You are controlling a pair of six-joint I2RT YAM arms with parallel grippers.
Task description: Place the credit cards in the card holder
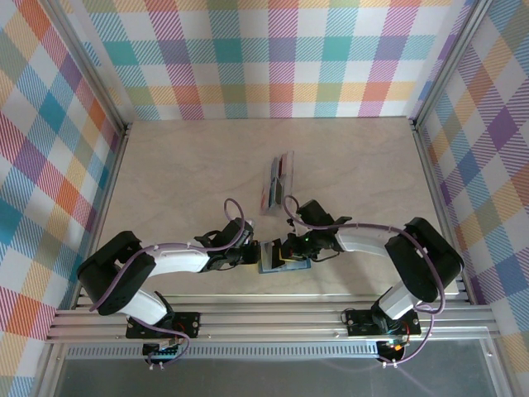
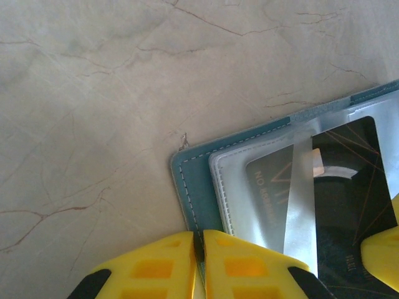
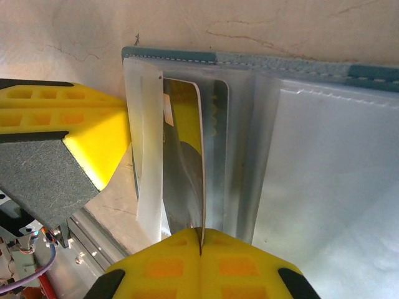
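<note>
Well, we are down at the near edge of the table [image 1: 182, 174], between the two arm bases. The card holder [image 2: 190, 180] lies open here, teal cover underneath and clear plastic sleeves facing up. We see the left gripper [image 2: 199, 258] with its yellow fingers pressed together on the holder's left edge — the stitched teal border runs right into the seam between them. Opposite it is the right gripper [image 3: 201, 252], jaws likewise squeezed tight, pinching one end of a black card [image 3: 184, 156]. In the right wrist view that card sits partway under a lifted clear flap of the sleeve nearest the left gripper. From the left wrist we read it as a dark card with thin gold lines under the plastic. The two grippers are close beside each other at the holder. Farther out, near the middle of the table, we spot the rest of the credit cards [image 1: 279, 184] — standing in a clear plastic container, red and pale among them, well apart from the holder.
</note>
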